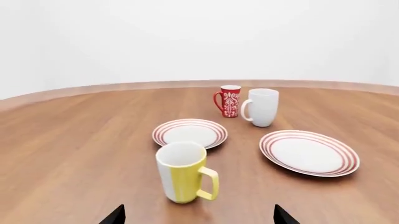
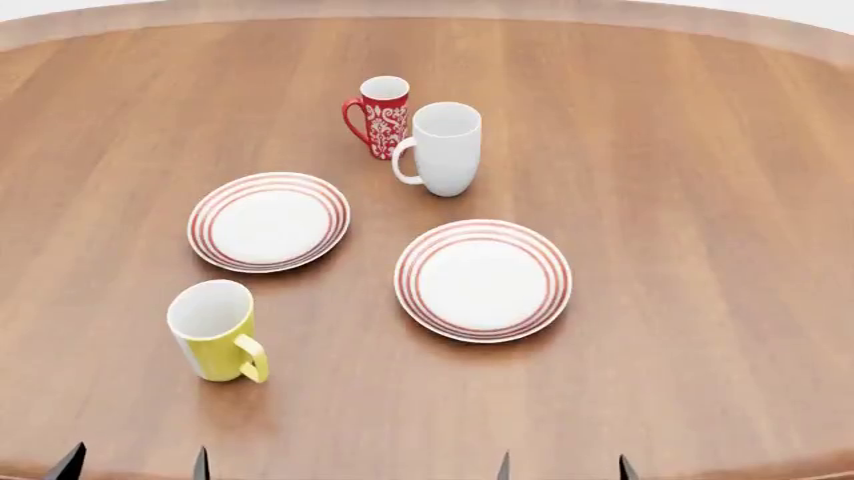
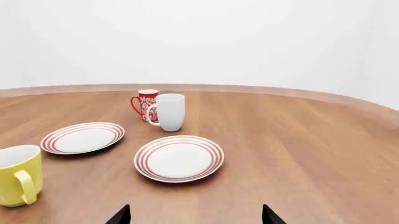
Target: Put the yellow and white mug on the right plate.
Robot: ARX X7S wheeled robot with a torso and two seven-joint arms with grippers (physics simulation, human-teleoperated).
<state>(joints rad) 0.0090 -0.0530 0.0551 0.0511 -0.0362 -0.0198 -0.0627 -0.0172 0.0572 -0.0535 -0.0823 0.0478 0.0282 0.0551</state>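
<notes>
Left wrist view is showing the left fingers (image 1: 199, 215) standing wide apart and gripping nothing, only their dark tips (image 1: 114, 215) peeking in at the frame edge. Just beyond them, close and roughly centred in the gap, the yellow and white mug (image 1: 182, 172) is standing upright on the worktop (image 1: 74, 140), its loop handle pointing off to one side of the approach line. Further out from those fingers the left plate (image 1: 190, 133) is lying behind the mug, and the right plate (image 1: 309, 152) is sitting off toward the robot's right, bare. Beyond both, the red patterned mug (image 1: 229, 101) and the plain white mug (image 1: 262, 107) are standing just beside each other.

The right fingers (image 3: 195, 214) are likewise spread and empty, with the right plate (image 3: 179, 157) lying ahead of them and the yellow mug (image 3: 18, 175) well off to their left.

Judging from here, the grasp is not yet begun. One fingertip could be catching the handle on closing and twisting the mug out of the grip, or an uneven advance could be pushing the mug over. During the carry, a low pass could be clipping the right plate's rim and shifting it, and a late release could be leaving the mug tilted on that rim
</notes>
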